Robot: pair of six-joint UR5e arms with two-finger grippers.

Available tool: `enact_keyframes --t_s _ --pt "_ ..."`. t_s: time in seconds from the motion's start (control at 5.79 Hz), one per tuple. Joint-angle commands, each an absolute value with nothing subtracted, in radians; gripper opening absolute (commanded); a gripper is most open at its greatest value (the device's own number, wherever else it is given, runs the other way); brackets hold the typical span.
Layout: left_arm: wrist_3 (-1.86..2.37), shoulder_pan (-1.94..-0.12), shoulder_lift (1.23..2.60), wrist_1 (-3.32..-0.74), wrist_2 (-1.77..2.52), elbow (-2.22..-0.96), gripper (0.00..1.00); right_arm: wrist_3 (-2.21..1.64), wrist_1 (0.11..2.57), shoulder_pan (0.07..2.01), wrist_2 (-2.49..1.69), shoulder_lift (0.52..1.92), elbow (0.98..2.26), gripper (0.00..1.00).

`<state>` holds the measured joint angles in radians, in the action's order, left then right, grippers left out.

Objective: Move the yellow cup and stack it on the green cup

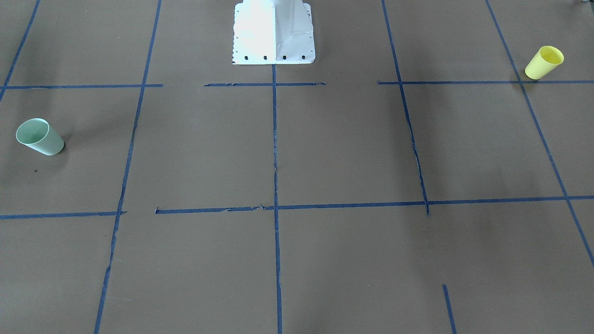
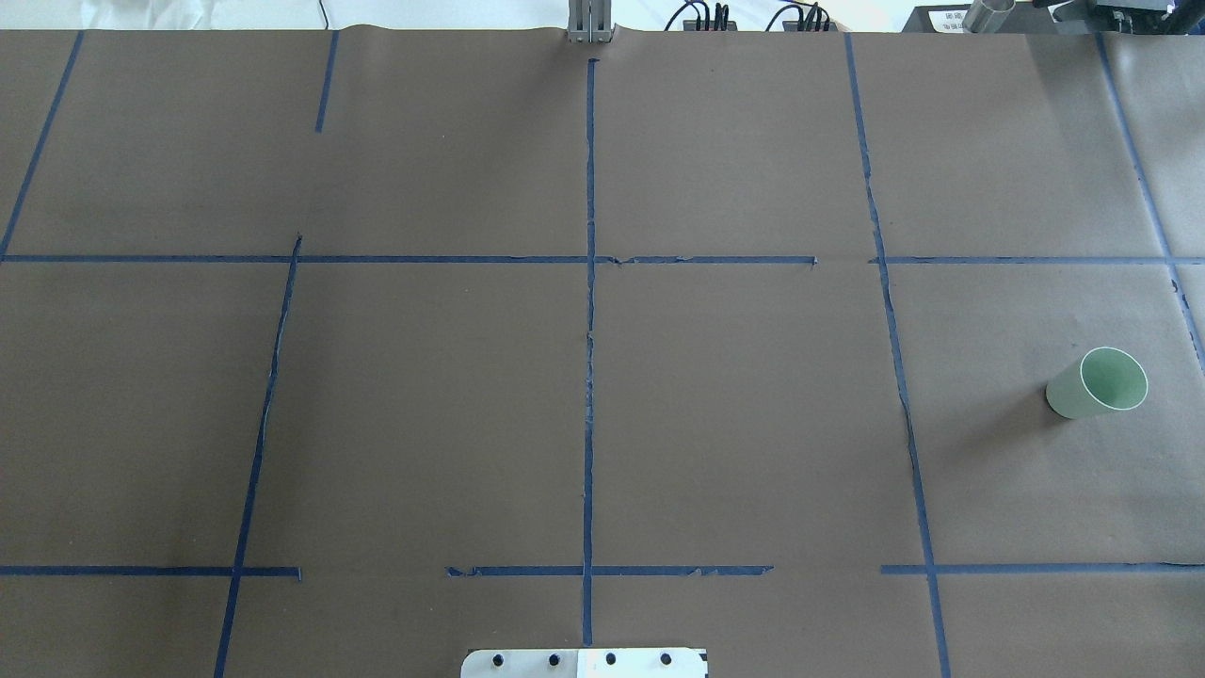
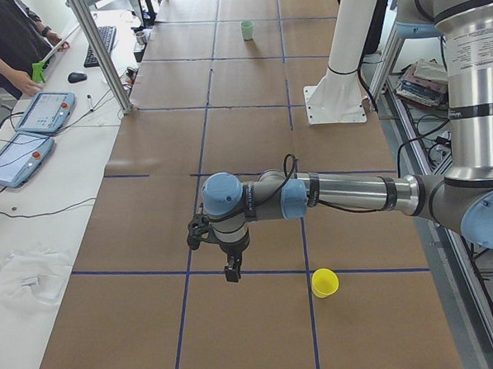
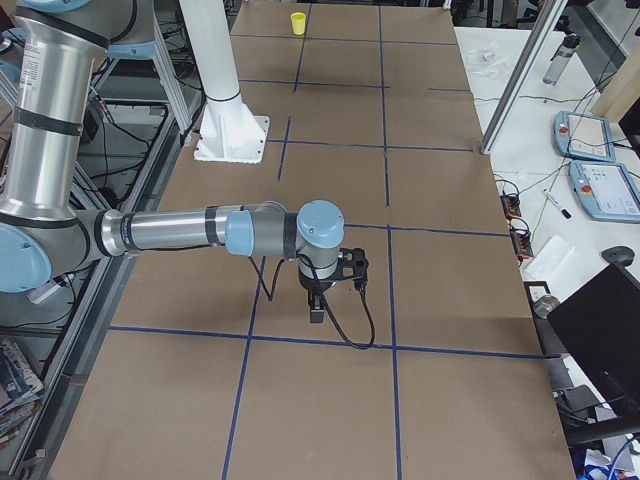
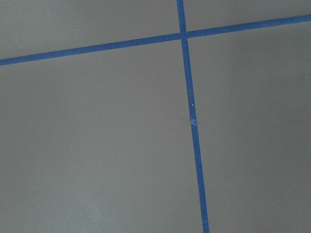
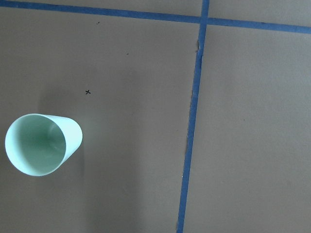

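The yellow cup stands upright near the table's end on my left side; it also shows in the exterior left view and, far off, in the exterior right view. The green cup stands upright on my right side, seen in the overhead view and below the right wrist camera. My left gripper hangs above the table, a short way from the yellow cup. My right gripper hangs above the table near the green cup. I cannot tell whether either is open or shut.
The white robot base stands at the table's middle edge. Blue tape lines grid the brown table cover. A metal post, tablets and an operator are beside the table.
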<state>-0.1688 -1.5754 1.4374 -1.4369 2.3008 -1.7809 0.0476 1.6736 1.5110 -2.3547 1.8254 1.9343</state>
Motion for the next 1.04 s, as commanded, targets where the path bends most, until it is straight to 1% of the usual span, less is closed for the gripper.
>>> enact_keyframes --t_s 0.0,0.35,0.52,0.69,0.86 --pt "-0.167 -1.574 1.433 -1.427 2.298 -1.813 1.0 0.046 1.674 1.511 -2.355 1.825 1.936 1.0" --pt "-0.161 -1.571 1.451 -1.437 2.292 -1.83 1.0 0.046 1.674 1.511 -2.358 1.825 1.937 1.0" --pt "-0.164 -1.572 1.492 -1.445 2.289 -1.888 1.0 0.046 1.674 1.511 -2.364 1.825 1.937 1.0" --pt "-0.161 -1.574 1.518 -1.442 2.293 -1.902 1.0 0.046 1.674 1.511 -2.364 1.825 1.939 1.0" --pt "-0.161 -1.574 1.5 -1.456 2.293 -1.913 1.0 0.046 1.674 1.511 -2.365 1.825 1.939 1.0"
